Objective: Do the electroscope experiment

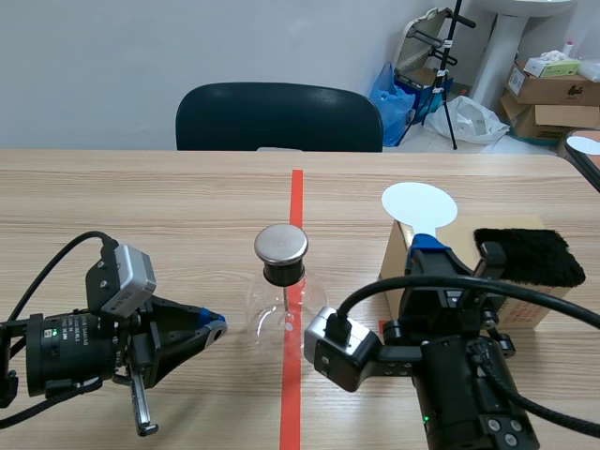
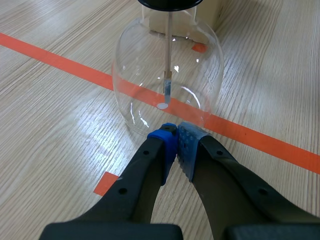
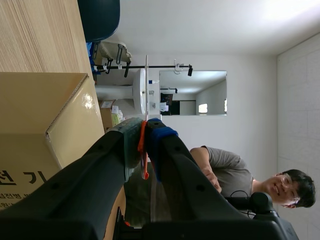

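From my station I count two grippers, one electroscope, one paddle, one box, one cloth and one chair. The electroscope [image 1: 280, 281], a clear glass flask with a black stopper and a round metal cap, stands at the centre of the scene view on the wooden table [image 1: 141, 197], right on the orange-red tape line [image 1: 296, 202]. The left gripper [image 1: 214, 328] lies low at the lower left, its fingers pressed together on nothing. In its wrist view the closed tips [image 2: 176, 131] sit just before the flask's [image 2: 167, 75] base; I cannot tell whether they touch the glass. A thin rod hangs inside the flask. The right gripper [image 1: 429, 246], right of centre, is clamped on the handle of the paddle [image 1: 419, 205], whose white round disc stands up above the fingers. In the right wrist view the paddle [image 3: 146, 90] shows edge-on between the squeezed fingers of the right gripper [image 3: 145, 130]. The cardboard box [image 1: 525, 305] sits beside that gripper at the right, partly blocked from me by the right arm's bulk and cable. The black furry cloth [image 1: 530, 255] lies on top of the box. The dark chair [image 1: 278, 117] stands behind the table at the top centre. In the right wrist view the box [image 3: 40, 110] is close beside the fingers, and a person [image 3: 230, 172] is seen beyond them.
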